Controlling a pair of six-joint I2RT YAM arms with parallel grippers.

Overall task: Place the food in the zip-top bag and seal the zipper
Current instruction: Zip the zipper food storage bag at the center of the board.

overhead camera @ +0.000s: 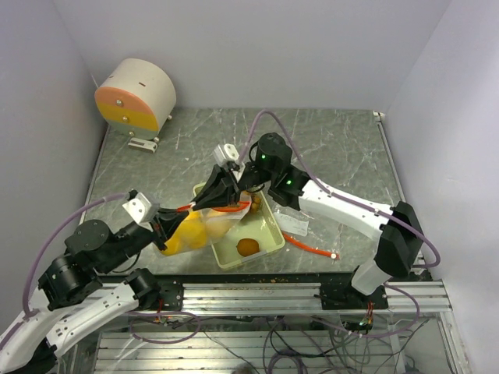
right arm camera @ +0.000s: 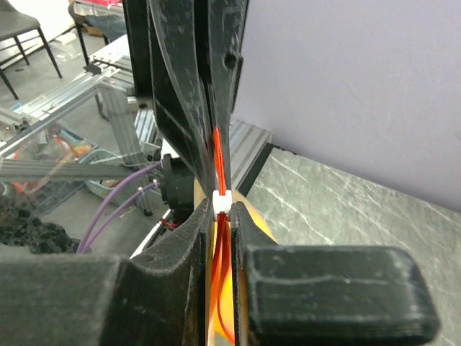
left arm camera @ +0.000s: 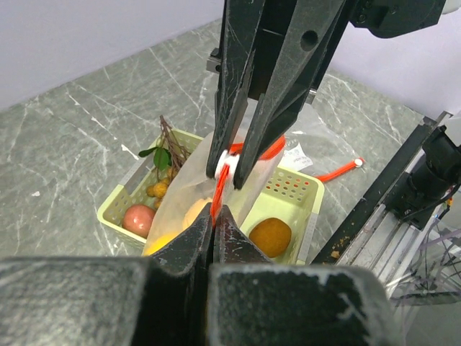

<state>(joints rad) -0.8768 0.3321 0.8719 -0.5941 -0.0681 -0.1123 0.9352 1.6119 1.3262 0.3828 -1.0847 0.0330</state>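
Left gripper [left arm camera: 214, 220] and right gripper [left arm camera: 230, 171] both pinch the red zipper [left arm camera: 217, 193]. Only the left wrist view shows one apple [left arm camera: 137, 217] and one berry bunch [left arm camera: 160, 189].

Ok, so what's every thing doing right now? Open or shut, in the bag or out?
zip-top bag: held up by both grippers, yellow fruit inside.
zipper: pinched in two spots; can't tell how far shut.
left gripper: shut on zipper.
right gripper: shut on zipper.
orange fruit: in tray, not bagged.
apple: in tray, not bagged.
berries: in tray, not bagged.
tray: flat, holding those three.
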